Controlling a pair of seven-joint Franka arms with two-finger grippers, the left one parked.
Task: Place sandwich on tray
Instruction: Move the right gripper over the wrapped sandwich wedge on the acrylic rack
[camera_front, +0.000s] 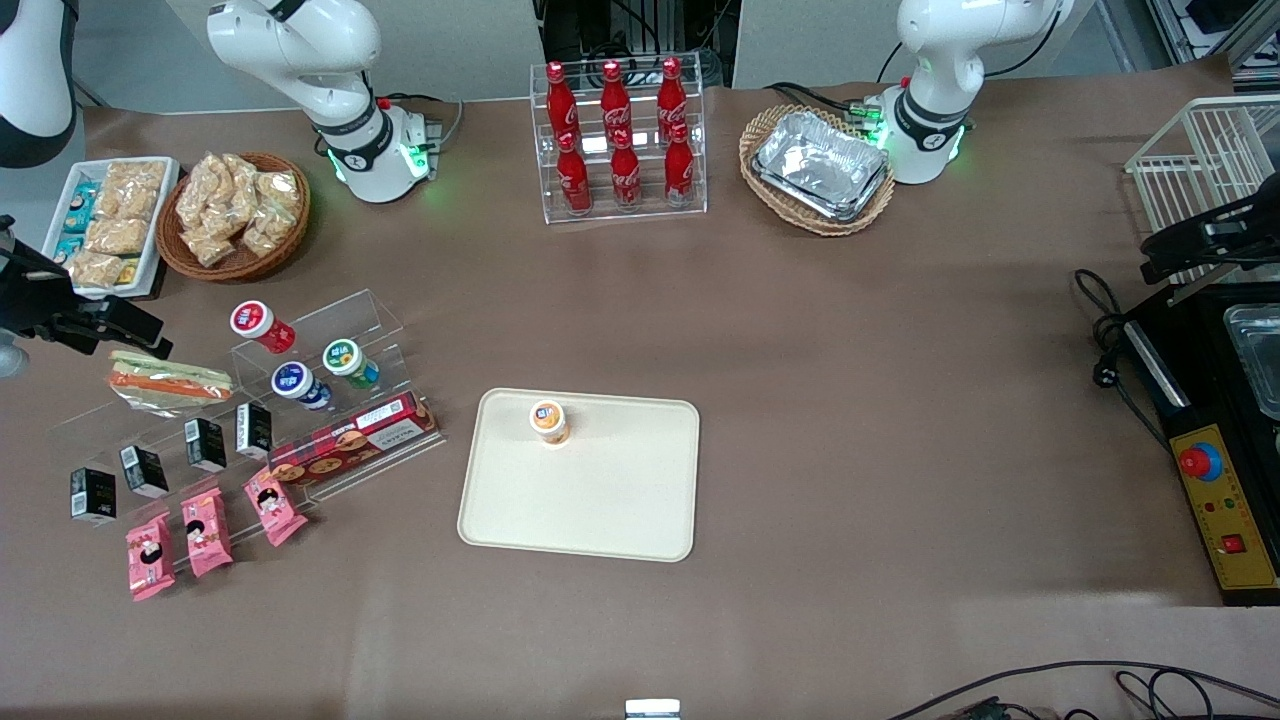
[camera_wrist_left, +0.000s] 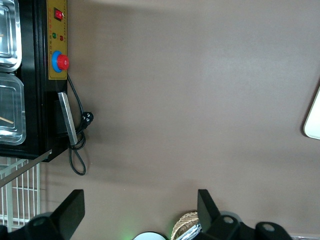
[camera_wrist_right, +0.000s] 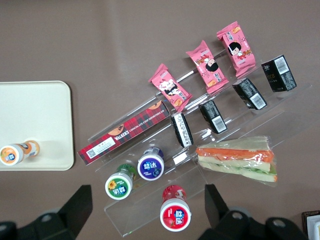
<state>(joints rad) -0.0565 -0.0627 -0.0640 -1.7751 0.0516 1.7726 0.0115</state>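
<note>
The sandwich (camera_front: 170, 385) lies on the upper step of a clear acrylic stand, wrapped in clear plastic, with pale bread, an orange stripe and green filling. It also shows in the right wrist view (camera_wrist_right: 237, 160). The cream tray (camera_front: 600, 500) lies flat in the middle of the table, close beside the stand, and two corners of it show in the right wrist view (camera_wrist_right: 35, 115). My right gripper (camera_front: 120, 325) hovers above the stand, a little farther from the front camera than the sandwich. Its jaws are wide open and empty (camera_wrist_right: 147, 207), high over a red-capped bottle (camera_wrist_right: 175, 212).
An orange-capped bottle (camera_front: 549, 421) stands on the tray's farther edge. The stand also holds blue- and green-capped bottles (camera_front: 300, 383), a red biscuit box (camera_front: 355, 440), black cartons (camera_front: 205, 443) and pink snack packets (camera_front: 205, 530). A snack basket (camera_front: 235, 215) and a white snack tray (camera_front: 110, 220) lie farther back.
</note>
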